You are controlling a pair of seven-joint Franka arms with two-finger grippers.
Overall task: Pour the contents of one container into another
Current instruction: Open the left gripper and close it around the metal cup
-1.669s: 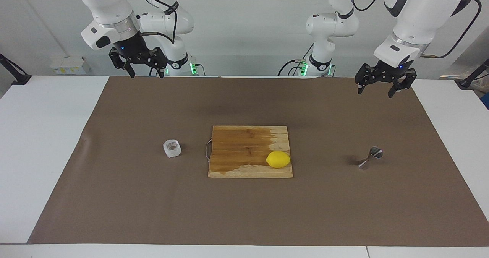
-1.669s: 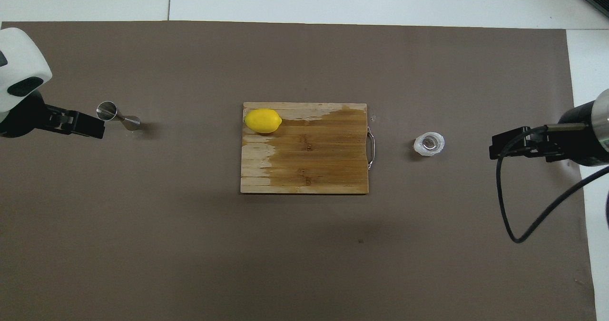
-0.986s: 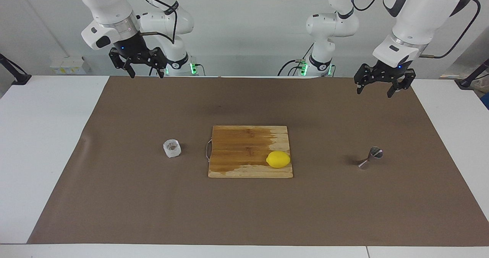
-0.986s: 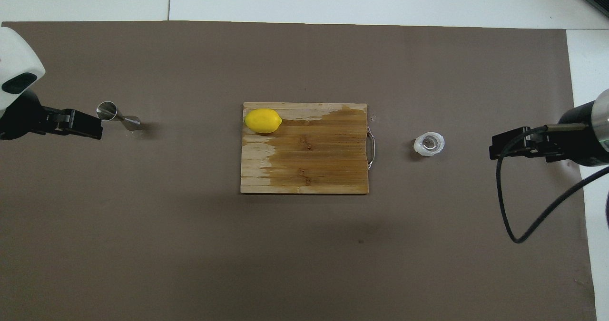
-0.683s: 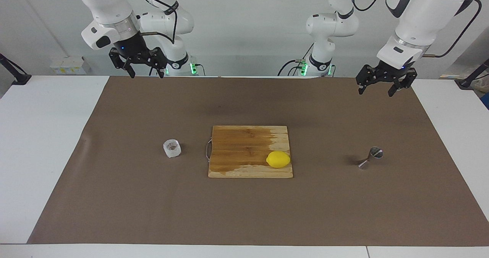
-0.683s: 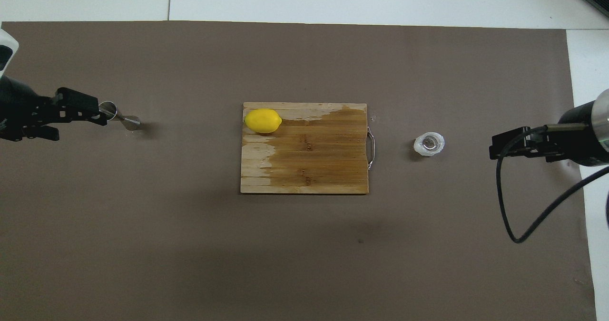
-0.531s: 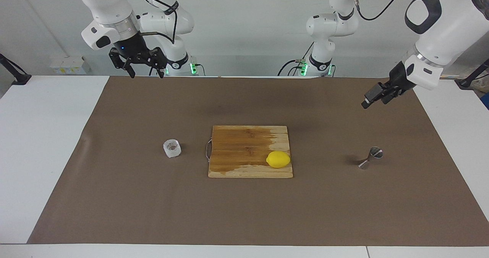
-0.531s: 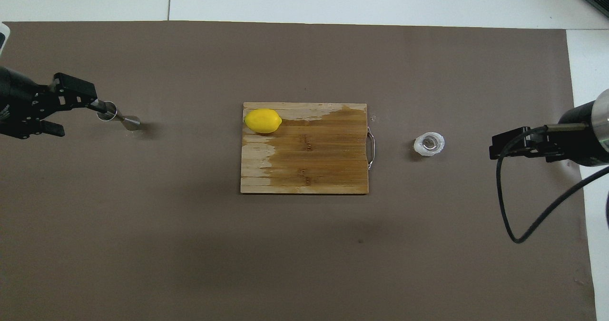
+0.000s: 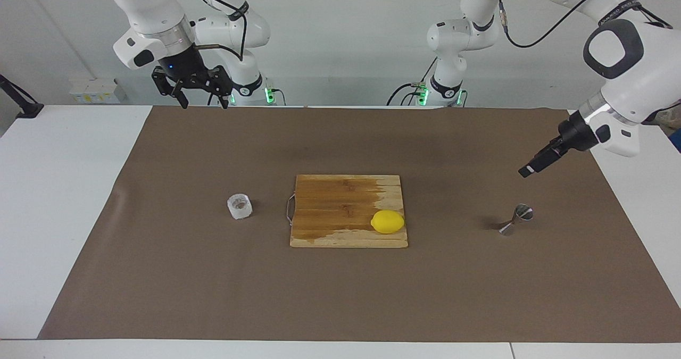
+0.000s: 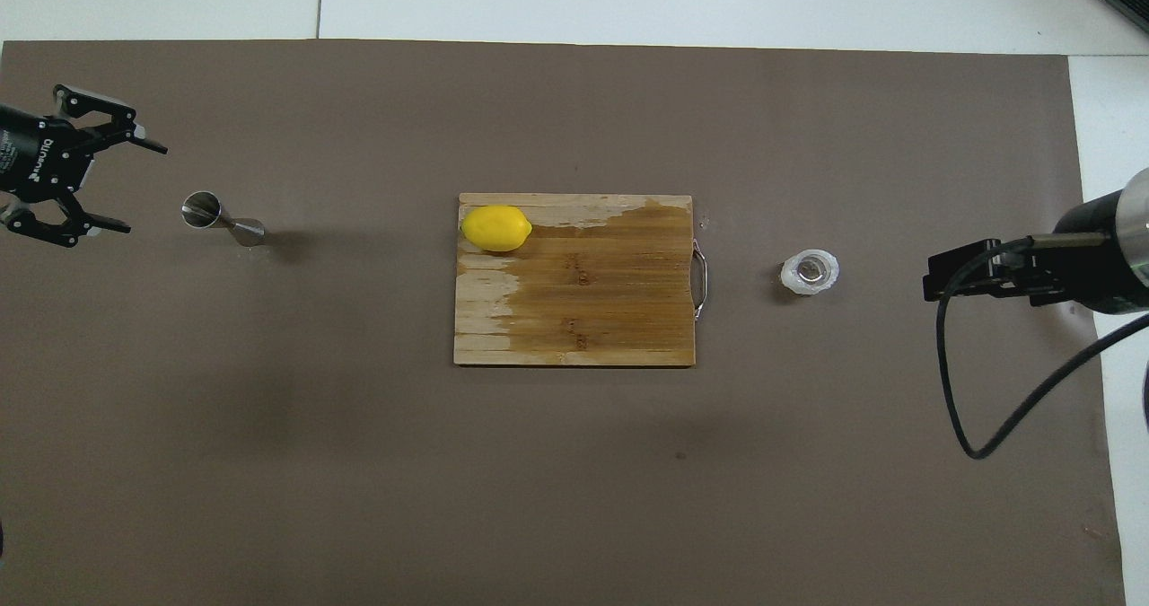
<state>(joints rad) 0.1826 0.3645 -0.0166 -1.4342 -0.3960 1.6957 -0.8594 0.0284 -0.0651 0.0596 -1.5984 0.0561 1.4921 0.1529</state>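
The squat whitish cup (image 9: 239, 206) (image 10: 810, 271) stands on the brown mat toward the right arm's end, beside the cutting board's handle. The steel jigger (image 9: 516, 219) (image 10: 223, 215) stands on the mat toward the left arm's end. My left gripper (image 9: 529, 170) (image 10: 133, 186) hangs above the mat beside the jigger. It is open and empty, its fingers spread and pointing mostly down without touching the jigger. My right gripper (image 9: 205, 102) (image 10: 934, 280) waits high over the mat's edge at the right arm's end, open and empty.
A wooden cutting board (image 9: 335, 210) (image 10: 583, 292) with a wire handle lies mid-table between the two containers. A yellow lemon (image 9: 387, 222) (image 10: 495, 228) rests on its corner toward the jigger. The brown mat (image 9: 340, 295) covers most of the white table.
My left arm has swung outward and down, and its gripper has twisted round, still pointing mostly down, beside the jigger. The right arm, cup and jigger have stayed put.
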